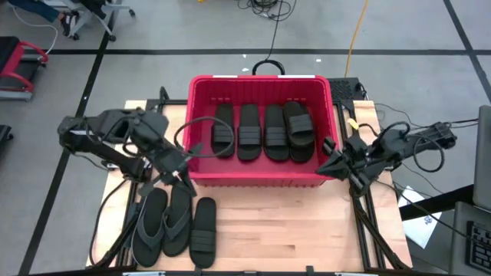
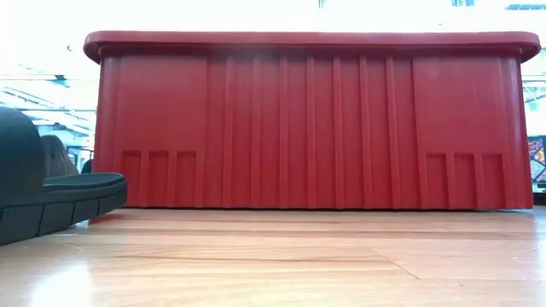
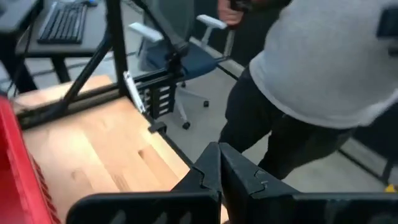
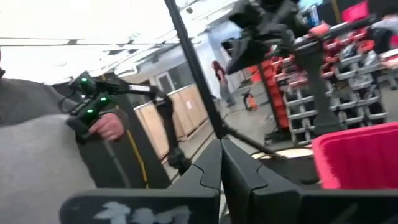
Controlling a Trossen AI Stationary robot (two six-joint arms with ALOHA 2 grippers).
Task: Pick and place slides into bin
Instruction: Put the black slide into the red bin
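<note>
From overhead I've got two flip-flops and a slide (image 1: 175,222) lower left on the table (image 1: 291,226), four in the bin (image 1: 261,182) at centre. Left gripper (image 1: 186,178) and right gripper (image 1: 321,167) both pinched closed, empty. Wrist and overhead views show a person (image 3: 323,68).

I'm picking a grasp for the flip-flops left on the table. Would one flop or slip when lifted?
The flip-flop pair looks long, thin and flat, so a sole would probably droop if pinched at one end. Its matte surface looks rubbery, so slipping seems unlikely. The thong strap looks like the easier hold.
</note>
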